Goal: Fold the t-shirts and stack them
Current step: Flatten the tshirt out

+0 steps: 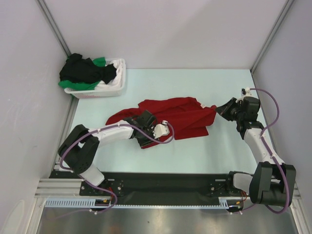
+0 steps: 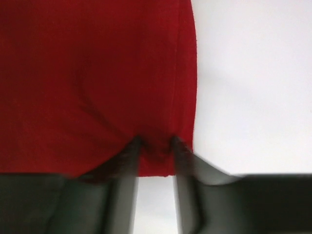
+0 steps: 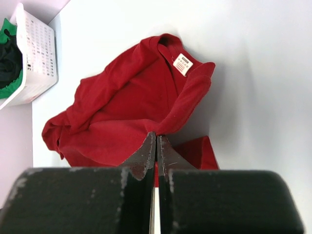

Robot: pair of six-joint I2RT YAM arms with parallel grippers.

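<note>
A bright red t-shirt lies crumpled in the middle of the table. Its pale neck label shows in the right wrist view. My left gripper is at the shirt's near left hem. In the left wrist view its fingers pinch a bunch of red cloth at the hem. My right gripper is shut on the shirt's right edge; in its wrist view red cloth sits between the closed jaws. A black tee and a green tee lie in the basket.
A white plastic laundry basket stands at the back left by the wall, also seen in the right wrist view. Grey walls close in the table on the left, back and right. The arm bases sit on a black rail at the near edge.
</note>
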